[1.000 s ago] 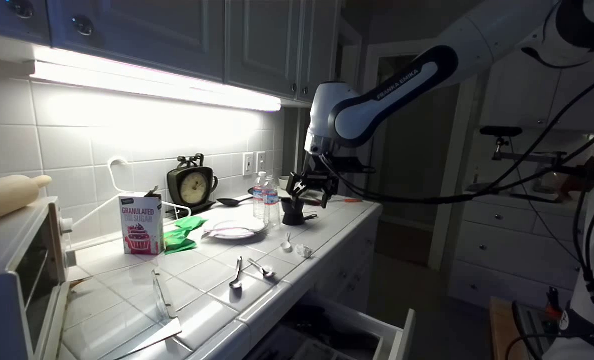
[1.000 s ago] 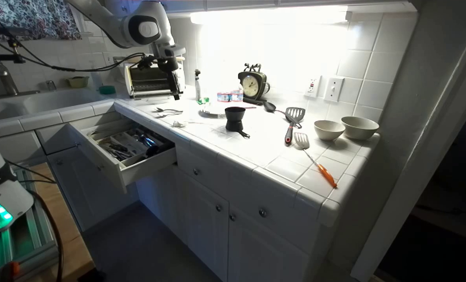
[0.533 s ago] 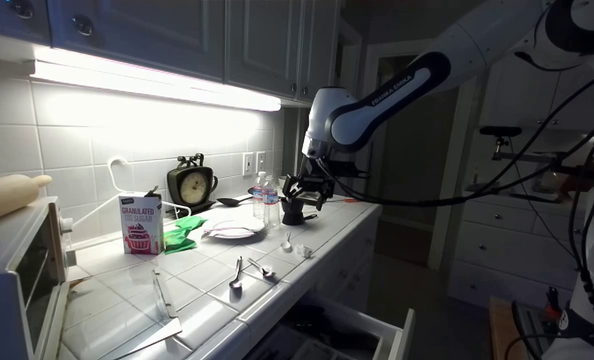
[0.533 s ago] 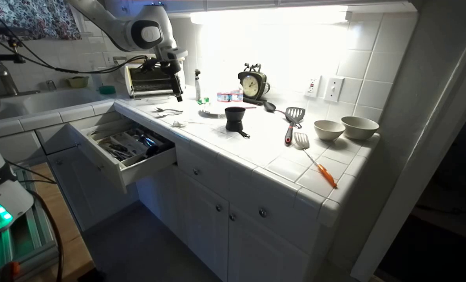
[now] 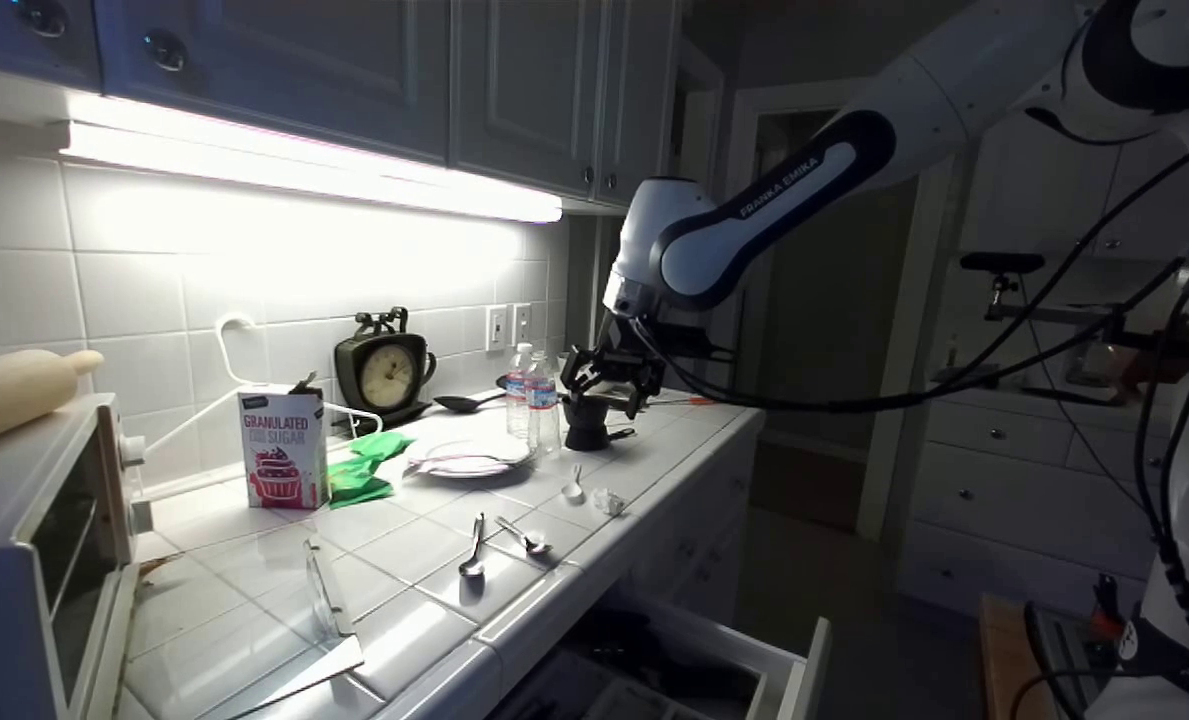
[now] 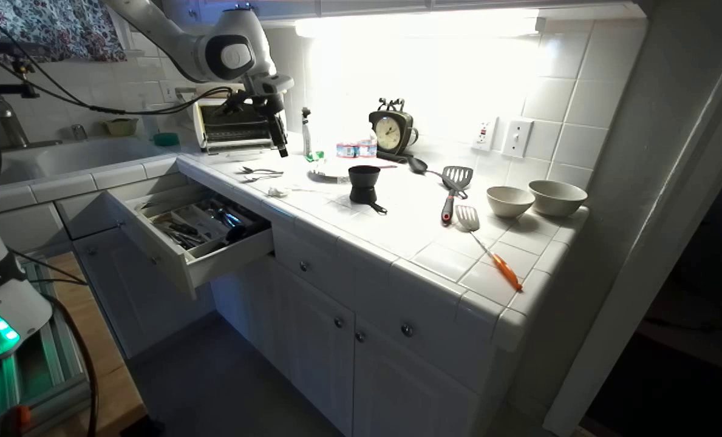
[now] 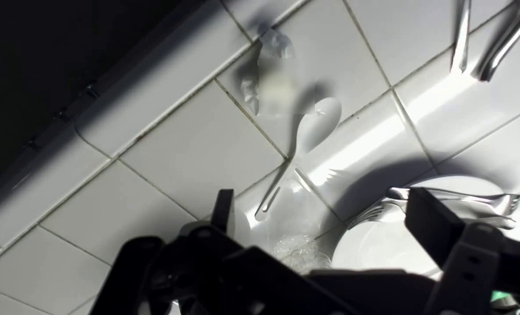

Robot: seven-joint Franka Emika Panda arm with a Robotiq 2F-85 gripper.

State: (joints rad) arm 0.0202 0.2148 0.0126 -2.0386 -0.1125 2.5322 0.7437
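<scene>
Hovering above the tabletop [image 7: 198, 148], the end effector [image 7: 323, 205] is wide

Its two fingers [image 7: 432, 225] stand well apart in the wrist view. Near them, the white spoon [image 7: 315, 128] lies on the tabletop, just beside a crumpled wrapper [image 5: 609, 502]. Near the spoon is also a plate [image 7: 382, 249], which carries forks [image 7: 456, 196]. In an exterior view, two bottles [image 5: 545, 412] stand near this plate.

Desk [image 6: 397, 233], white-tiled — bearing one white plate [image 7: 382, 247]; just beside the plate, two water bottles [image 5: 544, 402], green packet [image 5: 359, 480]; near it, white spoon [image 7: 319, 124]; well apart from it, two bowls [image 6: 510, 204].
</scene>
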